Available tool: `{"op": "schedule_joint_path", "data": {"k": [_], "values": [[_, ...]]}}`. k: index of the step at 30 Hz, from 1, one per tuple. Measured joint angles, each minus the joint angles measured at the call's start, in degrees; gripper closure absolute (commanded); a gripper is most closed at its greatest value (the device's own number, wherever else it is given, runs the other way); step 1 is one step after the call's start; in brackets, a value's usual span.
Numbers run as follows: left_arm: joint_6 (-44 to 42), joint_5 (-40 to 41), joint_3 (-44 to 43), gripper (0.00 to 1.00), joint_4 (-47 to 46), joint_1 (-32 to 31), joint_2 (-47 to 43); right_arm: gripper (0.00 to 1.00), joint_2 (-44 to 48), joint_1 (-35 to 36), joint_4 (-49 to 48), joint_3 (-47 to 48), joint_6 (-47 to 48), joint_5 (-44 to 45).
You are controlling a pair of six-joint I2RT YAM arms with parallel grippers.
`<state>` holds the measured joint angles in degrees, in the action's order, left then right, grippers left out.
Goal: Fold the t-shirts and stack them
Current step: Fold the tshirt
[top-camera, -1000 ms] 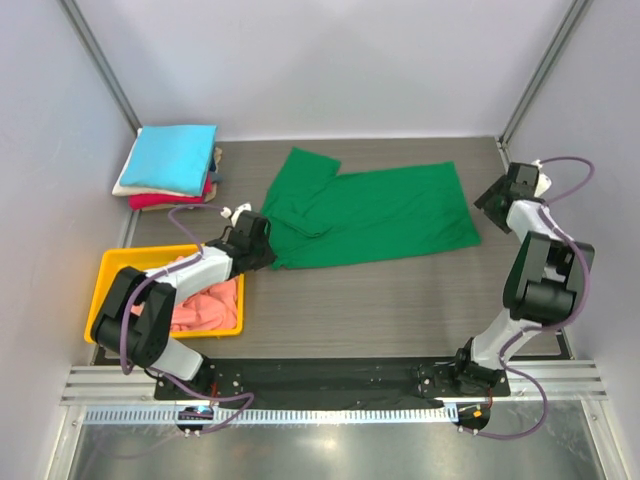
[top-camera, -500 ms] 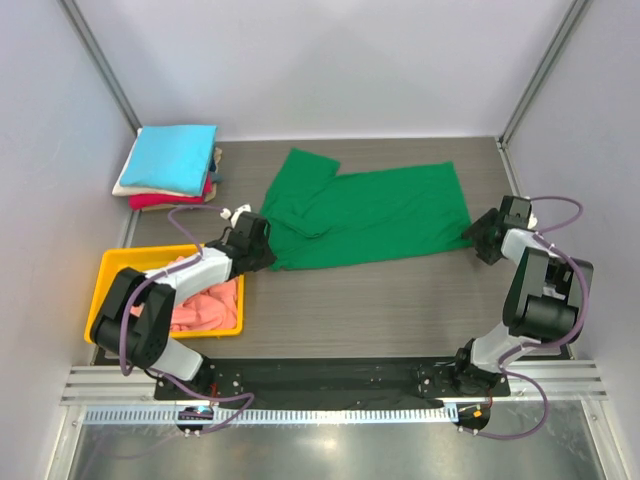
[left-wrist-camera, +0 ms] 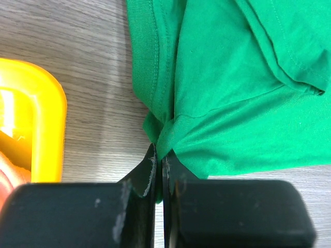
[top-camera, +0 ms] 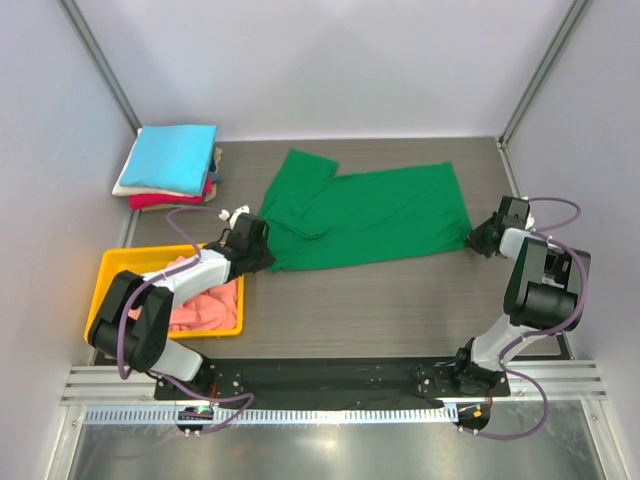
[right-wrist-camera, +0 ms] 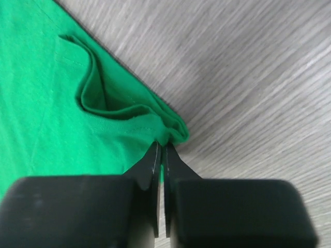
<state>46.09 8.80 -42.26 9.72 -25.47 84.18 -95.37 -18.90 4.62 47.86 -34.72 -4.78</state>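
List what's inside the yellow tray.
A crumpled salmon-pink t-shirt lies in the yellow tray. Anything beneath it is hidden, and the left arm covers part of the tray.

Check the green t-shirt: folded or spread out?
Spread: the green t-shirt lies mostly flat, left end doubled over; left gripper and right gripper pinch its near corners.

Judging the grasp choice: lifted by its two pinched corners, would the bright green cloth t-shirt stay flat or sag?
Likely floppy: the bright green cloth t-shirt wrinkles into folds at the left arm's fingers and the right arm's fingers. Its middle would probably sag between them. It looks thin, so probably light.
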Motion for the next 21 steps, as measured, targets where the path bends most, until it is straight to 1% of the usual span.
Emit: {"op": "schedule_joint_path", "data": {"k": [3,5,10,12,13,14,16,17,18,19,20,21], "values": [[0.1,-0.4,0.1,1.00,0.3,0.0,-1.0,0.99,1.0,-0.7,0.1,-1.0,-0.2,0.1],[0.4,-0.9,0.6,1.00,0.5,0.0,-2.5,0.99,3.3,-1.9,1.7,-2.8,-0.2,0.2],[2.2,-3.3,3.3,1.00,1.9,0.0,-8.1,0.99,13.6,-6.8,7.8,-8.9,-1.5,1.2],[3.1,-4.4,4.9,0.98,2.6,0.0,-10.3,0.99,16.9,-7.5,9.6,-10.5,-1.9,1.5],[3.5,-4.9,5.7,0.96,3.3,0.0,-11.5,0.90,18.5,-7.6,10.6,-11.1,-2.2,1.5],[3.8,-5.3,6.3,0.86,4.1,0.0,-12.4,0.79,19.7,-7.8,11.3,-11.6,-2.5,1.6],[4.6,-7.3,7.4,0.63,6.1,0.0,-14.3,0.49,22.3,-8.1,12.9,-12.6,-3.0,1.6],[5.3,-8.7,7.5,0.46,8.0,0.0,-15.3,0.24,23.4,-8.3,13.8,-12.8,-3.2,1.7],[5.4,-9.9,7.5,0.40,9.2,0.0,-16.4,0.20,24.5,-8.7,14.8,-12.9,-3.5,1.8],[5.8,-11.1,7.3,0.33,10.8,0.0,-17.8,0.18,25.3,-9.0,15.3,-12.9,-3.2,2.2],[6.0,-12.0,6.7,0.20,13.0,0.0,-19.3,0.16,26.3,-9.3,16.0,-12.7,-3.2,2.3],[5.7,-12.3,5.5,0.16,15.3,0.0,-21.0,0.16,27.0,-9.4,16.8,-12.2,-3.2,2.5]]}}
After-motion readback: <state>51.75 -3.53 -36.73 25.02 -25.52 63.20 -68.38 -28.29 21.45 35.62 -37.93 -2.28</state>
